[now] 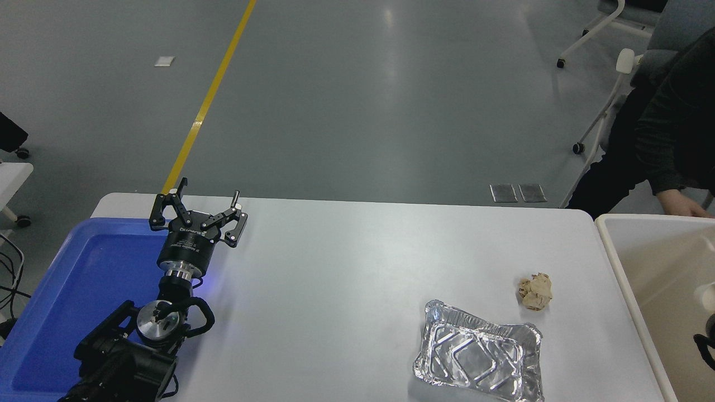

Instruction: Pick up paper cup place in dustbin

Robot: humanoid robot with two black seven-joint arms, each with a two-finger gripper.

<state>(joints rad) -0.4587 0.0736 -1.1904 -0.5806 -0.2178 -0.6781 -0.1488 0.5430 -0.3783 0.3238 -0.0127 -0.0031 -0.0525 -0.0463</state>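
A: Where is the small white paper cup? I see none on the white desk (346, 268).

B: Nor do I. It shows nowhere in this view. It may already lie in the large beige plastic dustbin with the pale rim (620, 262) at the right, but I cannot tell. Something pale shows at the right edge above the bin's floor, cut off by the frame and too little to name.

A: And the right claw?

B: Only a dark sliver (708, 343) at the right edge, over the bin's inside. Whether its fingers are apart or together cannot be told, nor whether it holds anything. So I cannot place the cup relative to it either.

A: The left one?

B: The left claw (196, 207) is parked at the lower left, above the far corner of the flat blue plastic tray (72, 290), fingers spread, gripping nothing. I judge it is kept there to leave the desk free for the other arm.

A: What else lies about?

B: A crumpled tan paper ball (535, 291) and, just nearer, a silver foil tray (479, 354), both close to the bin. A person's hand (680, 204) rests near the bin's far rim.
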